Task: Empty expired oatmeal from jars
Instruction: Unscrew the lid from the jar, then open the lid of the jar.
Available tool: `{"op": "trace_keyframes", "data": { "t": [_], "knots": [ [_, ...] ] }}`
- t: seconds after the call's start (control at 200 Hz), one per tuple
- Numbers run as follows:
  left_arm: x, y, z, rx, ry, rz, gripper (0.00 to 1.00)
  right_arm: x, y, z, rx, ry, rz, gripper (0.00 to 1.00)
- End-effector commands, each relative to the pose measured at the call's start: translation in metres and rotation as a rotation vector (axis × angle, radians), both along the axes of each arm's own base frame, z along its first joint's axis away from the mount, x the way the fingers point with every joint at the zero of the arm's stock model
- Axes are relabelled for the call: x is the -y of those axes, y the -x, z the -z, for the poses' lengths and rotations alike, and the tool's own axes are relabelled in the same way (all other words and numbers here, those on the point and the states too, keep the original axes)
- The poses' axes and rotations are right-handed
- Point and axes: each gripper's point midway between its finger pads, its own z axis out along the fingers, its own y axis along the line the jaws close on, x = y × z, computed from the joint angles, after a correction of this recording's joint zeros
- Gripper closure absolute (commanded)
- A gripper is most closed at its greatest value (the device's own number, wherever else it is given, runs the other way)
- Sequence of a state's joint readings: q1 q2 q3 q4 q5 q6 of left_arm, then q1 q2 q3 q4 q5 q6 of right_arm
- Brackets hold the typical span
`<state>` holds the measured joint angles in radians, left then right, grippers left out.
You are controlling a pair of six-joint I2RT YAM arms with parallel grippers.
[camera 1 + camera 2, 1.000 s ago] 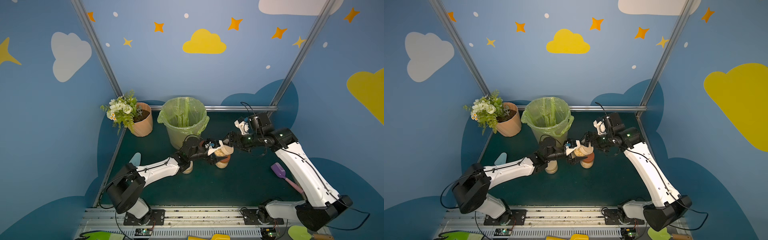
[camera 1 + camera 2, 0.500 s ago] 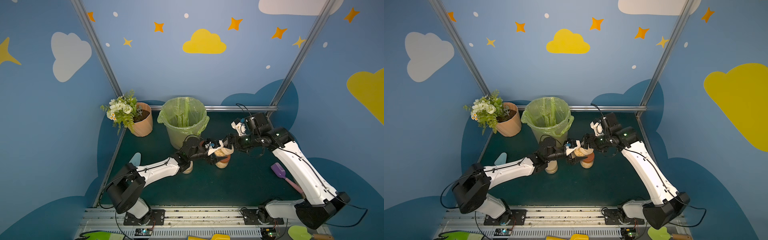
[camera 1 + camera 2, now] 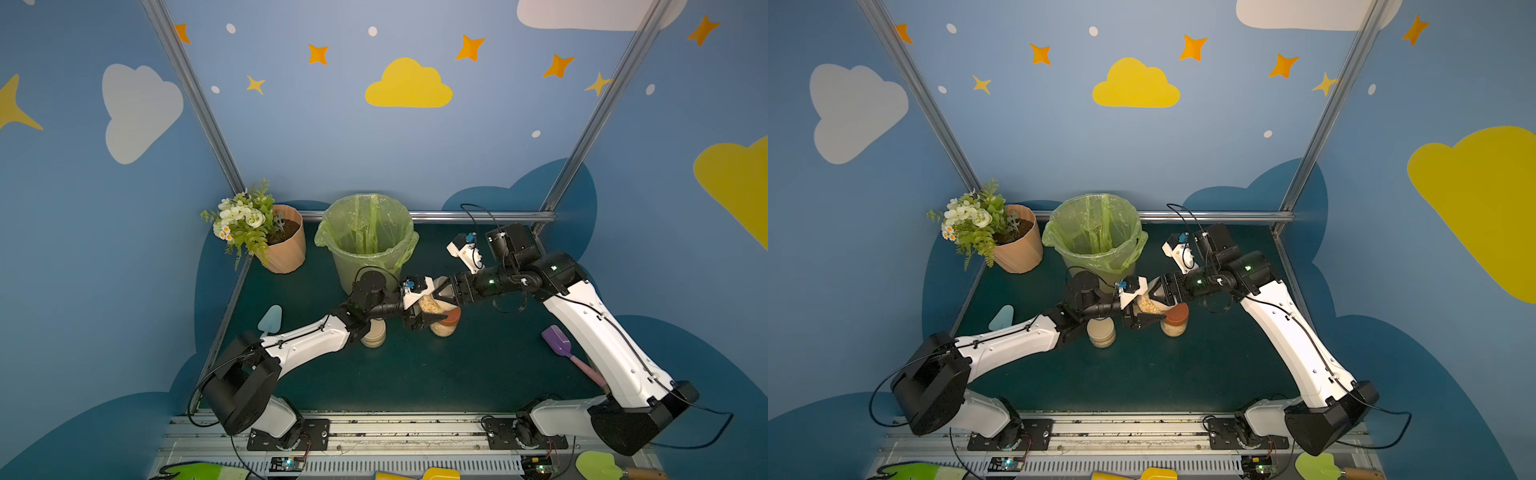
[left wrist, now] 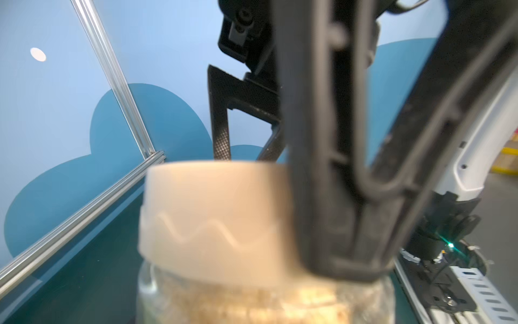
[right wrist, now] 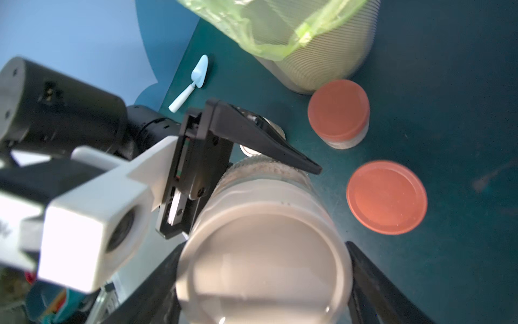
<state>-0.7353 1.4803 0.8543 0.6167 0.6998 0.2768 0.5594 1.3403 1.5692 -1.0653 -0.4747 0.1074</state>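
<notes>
Jaws of the left gripper (image 3: pixel 432 308) clamp a lifted jar (image 5: pixel 266 172) of oatmeal (image 3: pixel 1149 306). The right gripper (image 3: pixel 439 294) jaws are closed on its beige lid (image 5: pixel 263 280). A beige-lidded jar (image 3: pixel 372 330) and a rust-lidded jar (image 3: pixel 446 322) stand on the dark green tabletop (image 3: pixel 415 374), before the green-bagged bin (image 3: pixel 353 274). The walls are blue, with painted clouds.

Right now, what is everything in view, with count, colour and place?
Clear glass oatmeal jar: one, beige lid, held centrally.
Second such jar: one, beige lid, under left arm.
Glass jars: two, orange lids, standing near centre.
Ribbed bin: one, green bag, back centre.
Flower pot: one, peach, back left.
Plastic trowel: one, pale blue, left edge.
Plastic scoop: one, purple, right side.
Plastic tools: three, green and yellow, front edge, cropped.
Left end effector: black, shut on held jar's glass.
Right end effector: black, shut on its lid.
</notes>
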Motion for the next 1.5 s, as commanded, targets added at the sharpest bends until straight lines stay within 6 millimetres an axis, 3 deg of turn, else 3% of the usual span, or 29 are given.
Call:
{"op": "trace_keyframes", "data": {
  "t": [0.0, 0.305, 0.716, 0.931, 1.101, 1.252, 1.347, 1.492],
  "knots": [
    [-0.004, 0.013, -0.035, 0.026, 0.092, 0.051, 0.95, -0.011, 0.022, -0.009, 0.121, -0.015, -0.257, 0.55],
    [-0.015, 0.021, -0.034, -0.006, 0.1, 0.062, 0.96, -0.011, 0.02, -0.002, 0.322, 0.051, -0.468, 0.53],
    [-0.03, 0.026, -0.028, 0.01, 0.087, 0.022, 0.96, -0.023, 0.005, -0.037, 0.675, 0.0, -0.571, 0.53],
    [-0.039, 0.023, -0.025, 0.022, 0.078, -0.025, 0.96, -0.015, -0.005, -0.042, 0.716, 0.031, -0.543, 0.52],
    [-0.055, 0.01, -0.018, 0.019, 0.058, -0.127, 0.96, 0.001, -0.014, -0.048, 0.738, 0.004, -0.422, 0.51],
    [-0.08, 0.003, -0.004, -0.014, 0.044, -0.242, 0.96, 0.023, -0.026, -0.031, 0.65, -0.004, -0.241, 0.45],
    [-0.096, 0.004, 0.005, -0.042, 0.038, -0.312, 0.96, 0.033, -0.027, -0.006, 0.528, 0.002, -0.139, 0.45],
    [-0.119, 0.008, 0.021, -0.067, 0.03, -0.415, 0.95, 0.03, -0.014, 0.044, 0.264, -0.013, -0.061, 0.44]
  ]
}}
